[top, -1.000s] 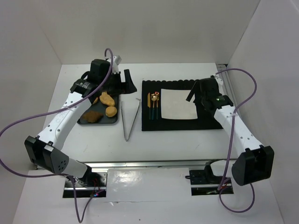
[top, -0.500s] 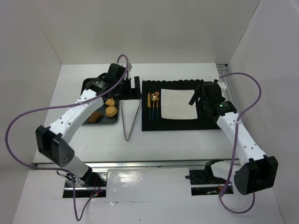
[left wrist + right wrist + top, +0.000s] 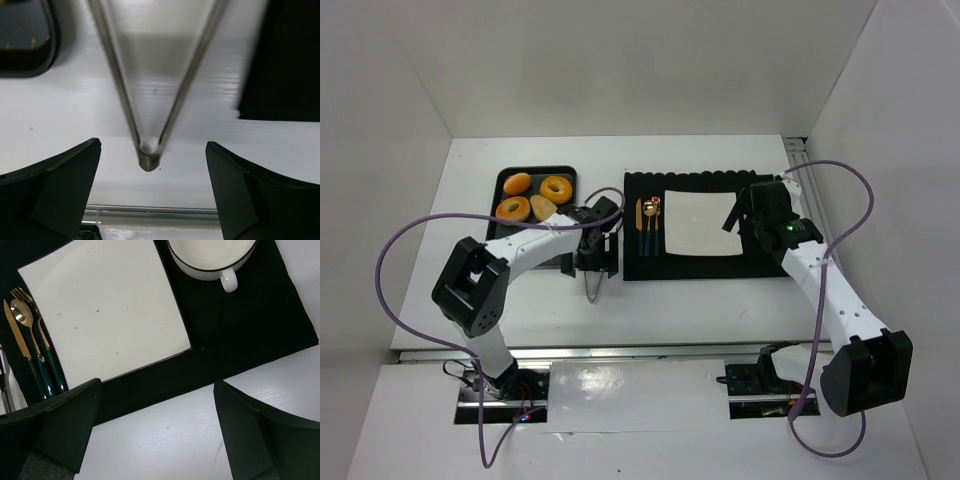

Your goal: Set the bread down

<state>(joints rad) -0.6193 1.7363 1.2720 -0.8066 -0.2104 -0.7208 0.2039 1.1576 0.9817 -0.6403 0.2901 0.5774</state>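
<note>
White surface (image 3: 700,300), black rectangular placemat (image 3: 700,268) on R half. Black rectangular tray (image 3: 538,171) back L, holds golden-brown round bread pieces (image 3: 517,184), 4 seen, all on tray. White square plate (image 3: 695,222) mid-placemat. L claw (image 3: 152,145): spread wide, empty, straddles hinge end of silver metal tongs (image 3: 148,159) betw. tray & placemat. R claw (image 3: 157,384): wide, empty, above placemat near edge. Gold-green cutlery (image 3: 650,225) just L of plate.

Left hand (image 3: 152,145) splayed wide, pointing down; right hand (image 3: 157,384) likewise open.
</note>
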